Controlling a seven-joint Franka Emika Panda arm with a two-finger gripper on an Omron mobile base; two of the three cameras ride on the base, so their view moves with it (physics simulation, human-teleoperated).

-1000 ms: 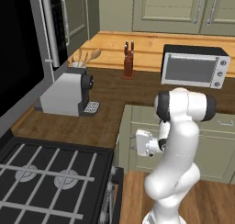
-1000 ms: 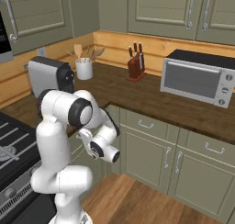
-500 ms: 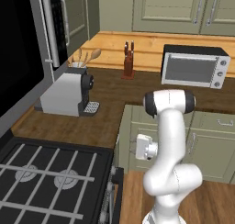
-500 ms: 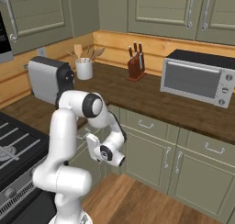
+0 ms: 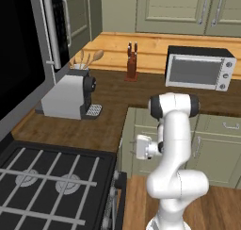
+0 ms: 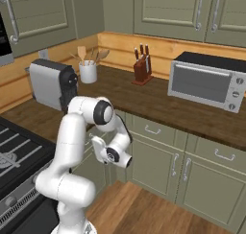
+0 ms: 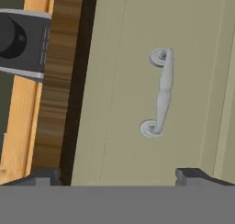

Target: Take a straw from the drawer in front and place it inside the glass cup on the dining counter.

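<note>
Before the closed drawer (image 7: 137,90), arm folded low, claw (image 7: 117,175) spread, facing its handle (image 7: 160,92)

Matt drawer (image 7: 124,103) (handle (image 7: 160,92) metallic)

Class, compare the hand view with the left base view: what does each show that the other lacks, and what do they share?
Hand view: a drawer front with its curved handle close up, above the open gripper. Left base view: the stove, knife block and the arm. Both: the dark wood worktop and coffee machine.
</note>
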